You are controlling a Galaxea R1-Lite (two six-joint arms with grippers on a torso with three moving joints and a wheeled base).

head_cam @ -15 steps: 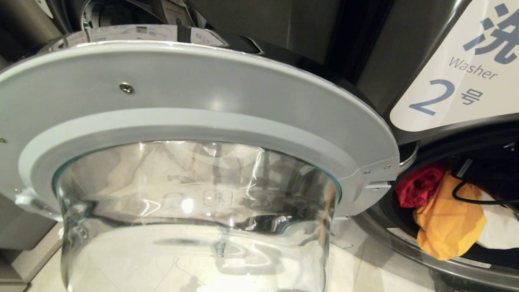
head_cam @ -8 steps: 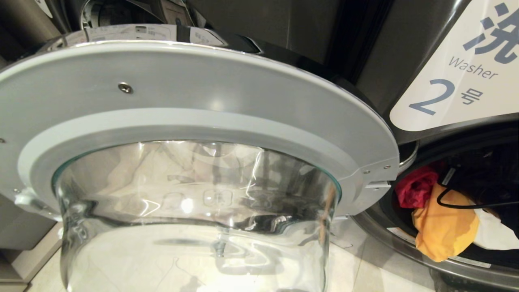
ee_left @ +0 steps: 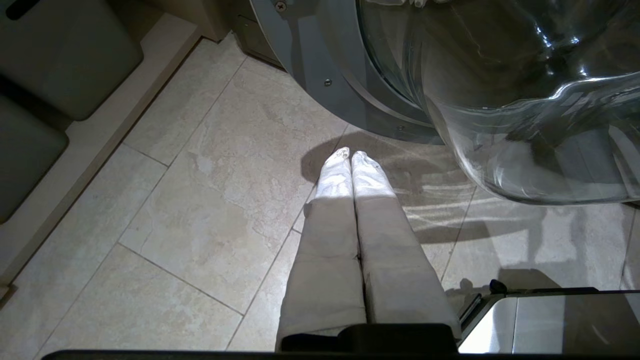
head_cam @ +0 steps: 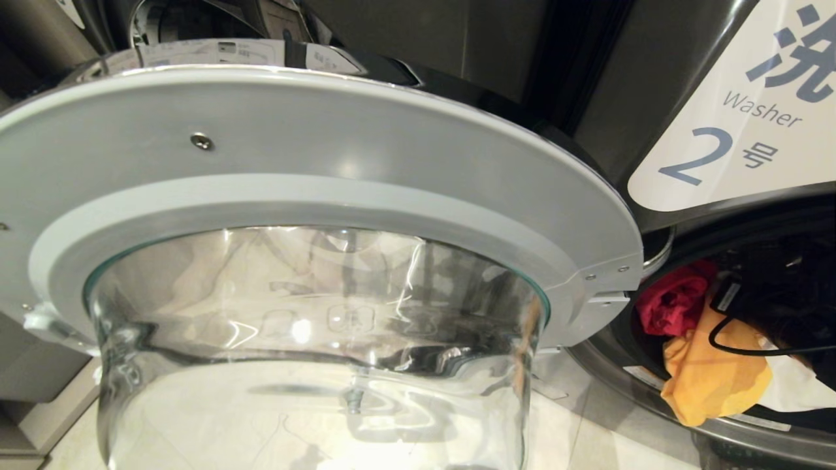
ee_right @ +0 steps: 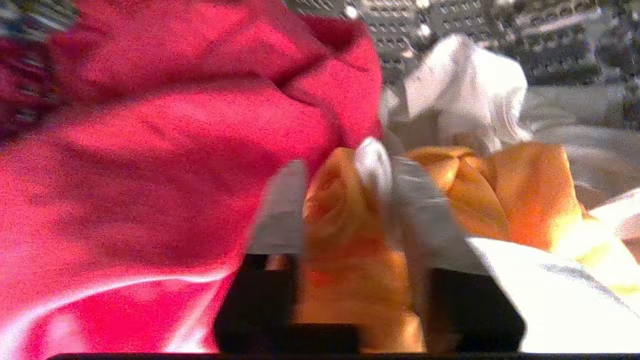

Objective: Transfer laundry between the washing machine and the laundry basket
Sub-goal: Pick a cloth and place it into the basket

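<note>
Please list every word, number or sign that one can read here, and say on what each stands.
"Washer": white label on the washing machine.
"2", then a Chinese sign "号": same label.
One large Chinese sign, cut off at the edge: same label.
Stickers above the open door: too small to read.

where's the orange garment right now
The orange garment lies in the washing machine mouth at the head view's lower right, spilling over the rim, below the red garment, with the white one beside it.

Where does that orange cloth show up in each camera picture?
Head view: orange cloth spilling from the washer mouth at lower right.
Left wrist view: not there.
Right wrist view: bunched between the right claw fingers.
Shared landmark: the red cloth beside it.
</note>
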